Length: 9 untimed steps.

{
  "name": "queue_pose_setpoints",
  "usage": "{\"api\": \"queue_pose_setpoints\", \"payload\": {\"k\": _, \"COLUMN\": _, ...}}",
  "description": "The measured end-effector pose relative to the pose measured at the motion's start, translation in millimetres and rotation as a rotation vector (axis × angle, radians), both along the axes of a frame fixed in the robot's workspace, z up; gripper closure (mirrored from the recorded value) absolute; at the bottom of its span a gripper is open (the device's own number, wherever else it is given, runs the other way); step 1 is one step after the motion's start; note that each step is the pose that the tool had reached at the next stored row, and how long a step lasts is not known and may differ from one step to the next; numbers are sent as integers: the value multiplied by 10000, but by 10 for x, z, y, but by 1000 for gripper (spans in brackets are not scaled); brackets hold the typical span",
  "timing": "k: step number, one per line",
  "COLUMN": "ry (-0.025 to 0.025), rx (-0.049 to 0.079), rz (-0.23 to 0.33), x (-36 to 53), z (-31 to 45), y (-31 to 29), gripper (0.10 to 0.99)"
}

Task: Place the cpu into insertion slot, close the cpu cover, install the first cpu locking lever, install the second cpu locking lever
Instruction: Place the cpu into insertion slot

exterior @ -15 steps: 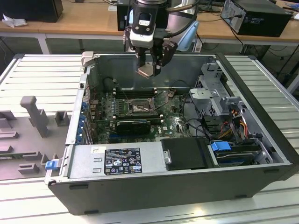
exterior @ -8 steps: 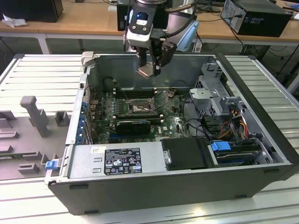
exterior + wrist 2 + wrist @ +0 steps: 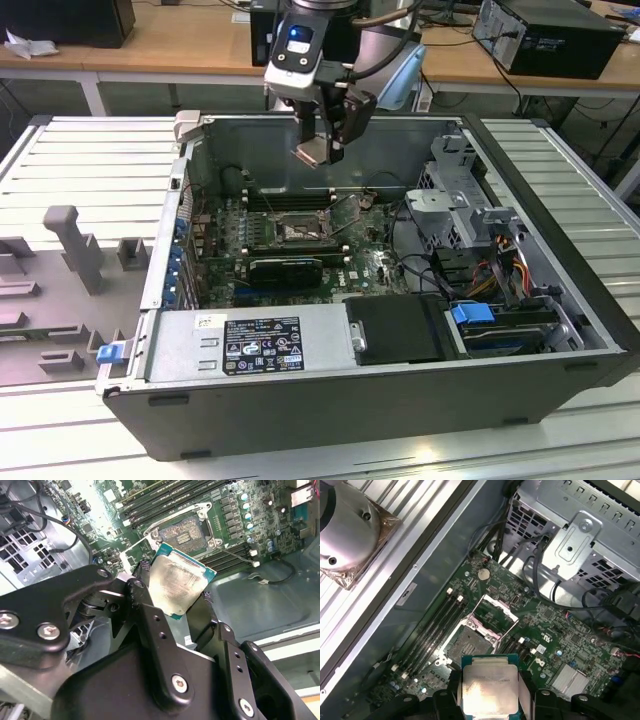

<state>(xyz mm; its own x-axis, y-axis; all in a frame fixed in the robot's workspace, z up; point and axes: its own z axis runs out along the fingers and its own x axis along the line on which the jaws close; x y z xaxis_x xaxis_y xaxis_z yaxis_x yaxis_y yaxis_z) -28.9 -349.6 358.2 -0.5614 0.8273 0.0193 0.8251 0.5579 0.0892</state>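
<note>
At the exterior view's left, grey plastic fixtures (image 3: 72,250) stand on the slatted tabletop (image 3: 90,150), apart from the work. Beside them lies the open computer case (image 3: 300,400), with its green circuit board (image 3: 225,250) facing up.

Near the board's middle sits the insertion slot (image 3: 297,231), a dark square with a metal rim. It is bare, and both wrist views confirm that no chip lies in it (image 3: 470,642) (image 3: 184,532). In the first wrist view the cpu cover (image 3: 492,611) shows as an open frame tipped back from the slot and touching it along one edge. The second wrist view shows the same pale frame (image 3: 131,555) folded away from the socket.

Above the slot and well clear of the board hangs the pincer (image 3: 318,150), clamped on the cpu (image 3: 310,153). In both wrist views the chip's silvery face (image 3: 490,690) (image 3: 177,582) sits between the dark fingers (image 3: 527,692), which grip it by two opposite edges.

Farther to the exterior view's right are the metal drive cage (image 3: 450,190) and a bundle of cables (image 3: 500,265), neither part of this job.

I judge the first step to be only under way: the chip is gripped and carried over the case, roughly above the socket, but not yet seated. Closing the cover and fastening both locking levers all remain. With the cover up, the levers must be released, though they are too thin to pick out with confidence
</note>
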Motion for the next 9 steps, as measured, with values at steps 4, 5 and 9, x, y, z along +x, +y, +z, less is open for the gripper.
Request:
{"api": "queue_pose_setpoints", "payload": {"k": 4, "ry": 0, "rx": 0, "rz": -445, "x": 0, "z": 0, "y": 0, "gripper": 549}}
{"api": "queue_pose_setpoints", "payload": {"k": 5, "ry": 0, "rx": -1, "rz": -507, "x": 0, "z": 0, "y": 0, "gripper": 549}}
{"api": "queue_pose_setpoints", "payload": {"k": 9, "ry": 0, "rx": 0, "rz": -871, "x": 0, "z": 0, "y": 0, "gripper": 549}}
